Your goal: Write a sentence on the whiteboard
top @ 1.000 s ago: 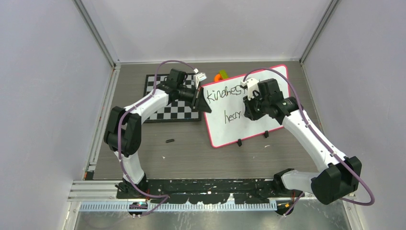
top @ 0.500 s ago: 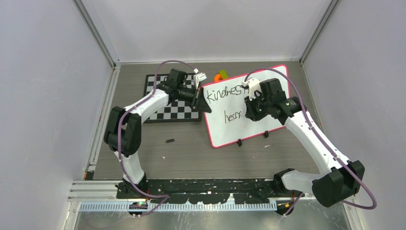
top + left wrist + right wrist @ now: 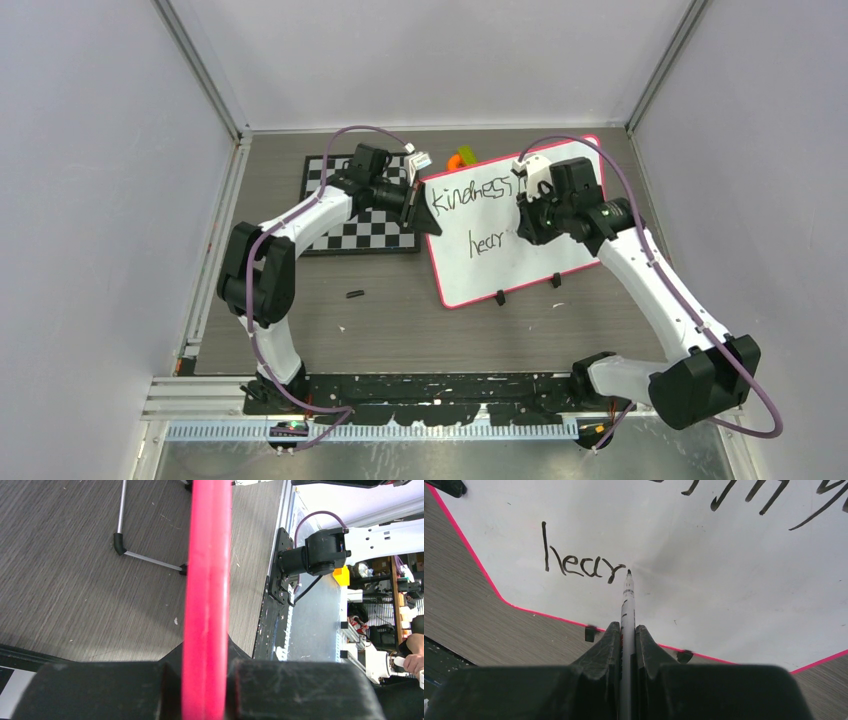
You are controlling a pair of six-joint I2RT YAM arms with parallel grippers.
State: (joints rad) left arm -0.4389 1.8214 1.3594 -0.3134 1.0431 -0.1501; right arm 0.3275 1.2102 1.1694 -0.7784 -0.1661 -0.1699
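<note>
Right wrist: I am pinching a slim marker [image 3: 627, 597] in my right tool [image 3: 627, 629], its tip just off the glossy whiteboard [image 3: 724, 585] beside the sentence [image 3: 579, 562], "hear"; my left tool [image 3: 200, 672] is clamping its pink rim over the woodgrain surface [image 3: 65, 580].

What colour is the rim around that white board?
Pink-red; the whiteboard frame shows best in the left wrist view.

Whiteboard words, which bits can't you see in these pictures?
- Top view: right gripper covers the end of the top line of the sentence.
- Right wrist view: the picture's upper edge cuts that line off.
- Left wrist view: whiteboard edge-on, only its pink frame shows.
- Top view: orange thing behind the board, too small to name.
</note>
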